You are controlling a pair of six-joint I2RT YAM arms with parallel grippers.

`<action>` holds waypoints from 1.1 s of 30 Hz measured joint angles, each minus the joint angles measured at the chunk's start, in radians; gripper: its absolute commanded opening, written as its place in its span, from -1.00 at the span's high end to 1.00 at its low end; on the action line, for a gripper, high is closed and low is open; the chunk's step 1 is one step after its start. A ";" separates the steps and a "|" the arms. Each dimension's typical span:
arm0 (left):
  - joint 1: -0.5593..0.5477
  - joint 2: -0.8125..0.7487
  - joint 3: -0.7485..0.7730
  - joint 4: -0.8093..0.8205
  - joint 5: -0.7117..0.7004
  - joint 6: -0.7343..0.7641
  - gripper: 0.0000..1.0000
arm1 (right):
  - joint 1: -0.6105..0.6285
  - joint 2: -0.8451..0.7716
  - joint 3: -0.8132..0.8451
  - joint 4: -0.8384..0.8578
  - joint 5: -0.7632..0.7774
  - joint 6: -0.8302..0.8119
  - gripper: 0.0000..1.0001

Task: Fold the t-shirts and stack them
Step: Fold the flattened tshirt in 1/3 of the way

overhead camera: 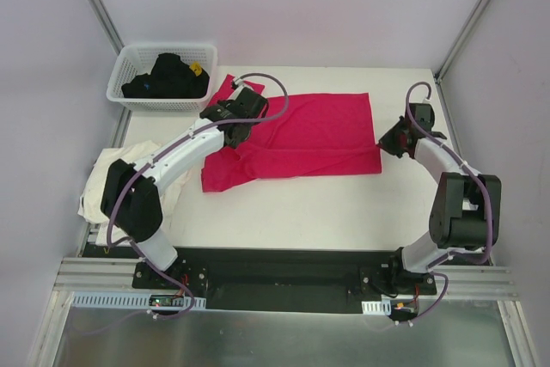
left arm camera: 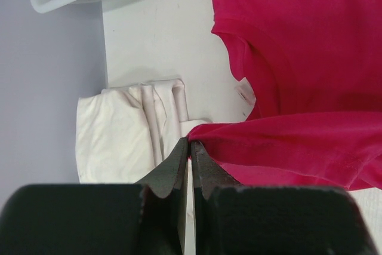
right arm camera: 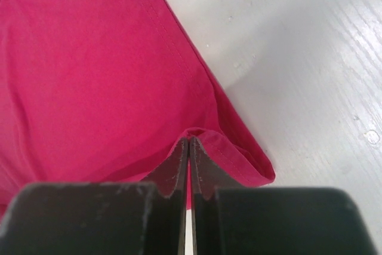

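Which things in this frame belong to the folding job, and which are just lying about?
Job: magenta t-shirt, pinched by left gripper and right gripper; cream t-shirt; white basket with dark clothes.
Lying about: nothing.

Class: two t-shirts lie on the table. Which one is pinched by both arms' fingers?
The magenta-red t-shirt, spread out in the middle. The cream-white t-shirt lies folded at the left edge, ungripped.
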 measured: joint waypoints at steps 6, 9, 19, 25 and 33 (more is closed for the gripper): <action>0.009 0.064 0.022 0.007 0.021 -0.002 1.00 | 0.000 0.045 0.044 0.003 -0.008 0.002 0.99; 0.017 0.087 0.042 0.011 0.034 -0.002 1.00 | 0.000 0.079 0.071 0.007 -0.013 0.003 0.98; 0.056 0.138 0.076 0.024 0.043 0.001 1.00 | 0.000 0.177 0.139 0.006 -0.034 0.007 0.98; 0.089 0.157 0.076 0.037 0.068 0.001 1.00 | 0.000 0.206 0.170 0.008 -0.045 0.009 0.98; 0.116 0.247 0.121 0.052 0.101 0.001 1.00 | 0.000 0.250 0.187 0.010 -0.055 0.017 0.99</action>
